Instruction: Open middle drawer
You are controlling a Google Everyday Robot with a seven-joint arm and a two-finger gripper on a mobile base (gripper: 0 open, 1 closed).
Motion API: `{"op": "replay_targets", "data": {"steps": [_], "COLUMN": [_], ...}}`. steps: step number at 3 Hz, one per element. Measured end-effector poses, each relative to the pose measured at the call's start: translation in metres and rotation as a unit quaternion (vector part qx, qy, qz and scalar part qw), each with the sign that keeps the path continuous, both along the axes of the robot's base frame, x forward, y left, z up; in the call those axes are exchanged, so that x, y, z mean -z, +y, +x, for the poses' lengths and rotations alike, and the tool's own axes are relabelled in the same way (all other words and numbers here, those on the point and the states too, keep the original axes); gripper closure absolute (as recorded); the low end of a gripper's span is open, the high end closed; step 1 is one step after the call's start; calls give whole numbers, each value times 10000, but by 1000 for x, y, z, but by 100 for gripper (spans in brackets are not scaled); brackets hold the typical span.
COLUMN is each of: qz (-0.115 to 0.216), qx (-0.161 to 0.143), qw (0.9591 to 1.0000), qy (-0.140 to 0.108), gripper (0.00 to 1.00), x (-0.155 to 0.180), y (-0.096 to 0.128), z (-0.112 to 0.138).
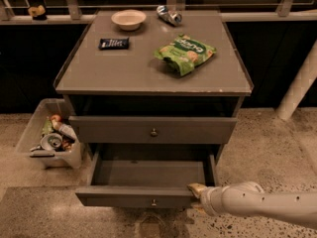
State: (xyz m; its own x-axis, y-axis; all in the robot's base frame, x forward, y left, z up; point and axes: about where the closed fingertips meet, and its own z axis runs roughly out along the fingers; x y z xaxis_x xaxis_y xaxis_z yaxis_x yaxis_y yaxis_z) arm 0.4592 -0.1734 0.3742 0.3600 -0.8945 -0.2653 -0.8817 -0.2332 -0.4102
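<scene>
The middle drawer [148,175] is grey, with a small round metal knob [154,202] on its front. It stands pulled out from the cabinet and looks empty inside. My gripper [194,189] is at the right end of the drawer's front edge and touches its top rim. My white arm [262,205] reaches in from the lower right. Above it a closed grey drawer [153,130] with its own knob sits flush in the cabinet. Anything under the open drawer is hidden.
The cabinet top [89,78] holds a white bowl [128,19], a dark snack bar [114,43], a green chip bag [185,52] and a can [169,15]. A clear bin of trash [49,140] stands on the floor at left. A white post [297,88] is at right.
</scene>
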Motion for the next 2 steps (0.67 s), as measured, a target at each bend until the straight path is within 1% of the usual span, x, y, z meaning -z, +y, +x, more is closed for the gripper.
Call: {"op": "replay_targets", "data": {"steps": [1, 2], "qz": [0, 47], "qx": [0, -4], "qw": [10000, 10000], "qy": [0, 48], "gripper": [100, 100], "x": [-3, 0], "y": [0, 1], "z": [0, -11]}}
